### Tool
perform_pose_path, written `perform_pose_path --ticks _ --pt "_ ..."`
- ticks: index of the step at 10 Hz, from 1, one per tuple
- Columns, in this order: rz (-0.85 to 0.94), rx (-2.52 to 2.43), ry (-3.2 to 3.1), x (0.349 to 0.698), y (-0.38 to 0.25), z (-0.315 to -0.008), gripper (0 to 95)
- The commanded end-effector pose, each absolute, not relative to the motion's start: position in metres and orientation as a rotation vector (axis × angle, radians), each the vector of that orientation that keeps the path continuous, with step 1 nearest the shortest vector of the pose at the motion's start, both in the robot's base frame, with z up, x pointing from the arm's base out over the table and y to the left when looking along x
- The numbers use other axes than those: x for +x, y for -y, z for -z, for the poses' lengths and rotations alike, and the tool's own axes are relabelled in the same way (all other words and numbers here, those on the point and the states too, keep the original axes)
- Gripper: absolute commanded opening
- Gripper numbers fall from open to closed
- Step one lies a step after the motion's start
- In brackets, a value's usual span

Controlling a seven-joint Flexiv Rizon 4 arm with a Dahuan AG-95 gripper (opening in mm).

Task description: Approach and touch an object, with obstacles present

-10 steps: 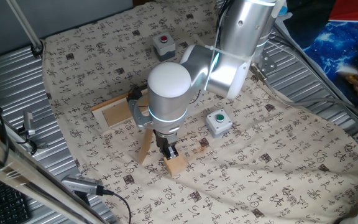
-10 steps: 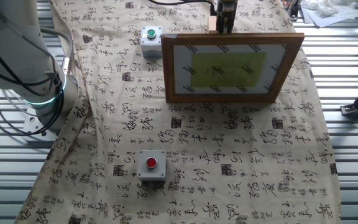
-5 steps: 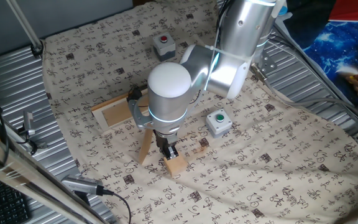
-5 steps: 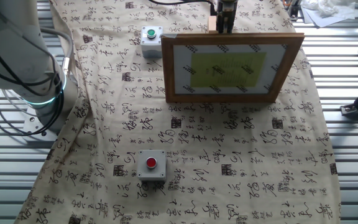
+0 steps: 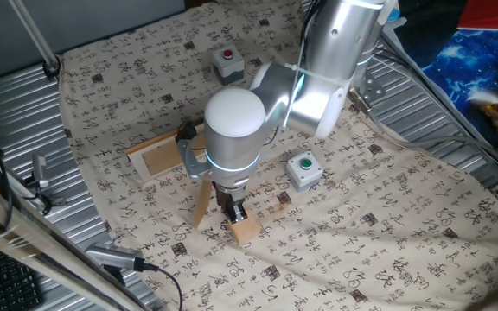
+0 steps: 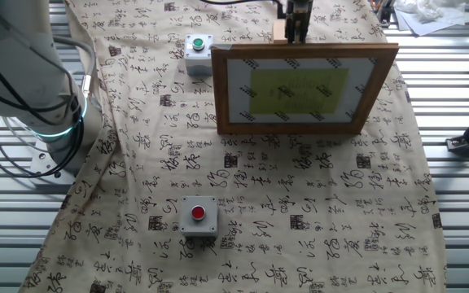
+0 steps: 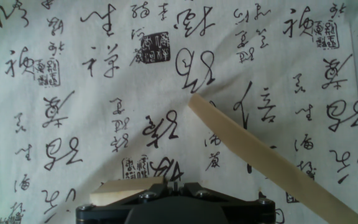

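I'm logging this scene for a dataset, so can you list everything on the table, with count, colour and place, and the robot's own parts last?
cube: one, plain light wood, on the cloth under the gripper, beside the prop leg's foot.
frame: one, light wood with a yellowish panel, standing mid-table beside the green-button box.
prop leg: one, light wood, slanting from the frame down to the cloth.
green-button box: one, grey, on the cloth beside the frame.
red-button box: one, grey, on the frame's front side, apart from everything.
cloth: one, beige with black script, covering the table.
arm: one, silver, bent over the frame.
gripper: one, dark fingers, tips at the cube's top; shut.
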State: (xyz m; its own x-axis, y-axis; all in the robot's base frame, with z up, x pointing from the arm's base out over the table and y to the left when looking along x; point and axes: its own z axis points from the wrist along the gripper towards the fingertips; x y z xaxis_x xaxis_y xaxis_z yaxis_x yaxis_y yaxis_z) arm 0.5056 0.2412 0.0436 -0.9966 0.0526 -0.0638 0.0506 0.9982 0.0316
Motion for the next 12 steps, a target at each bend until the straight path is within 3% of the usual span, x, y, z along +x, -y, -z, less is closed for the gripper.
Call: perform_pose_path --ticks 1,12 --pt "-0.046 0.092 -3.076 0.5064 -0.2417 -0.0447 0.0" --pt "-0.077 0.145 -3.073 0.509 -0.244 -0.0468 0.0"
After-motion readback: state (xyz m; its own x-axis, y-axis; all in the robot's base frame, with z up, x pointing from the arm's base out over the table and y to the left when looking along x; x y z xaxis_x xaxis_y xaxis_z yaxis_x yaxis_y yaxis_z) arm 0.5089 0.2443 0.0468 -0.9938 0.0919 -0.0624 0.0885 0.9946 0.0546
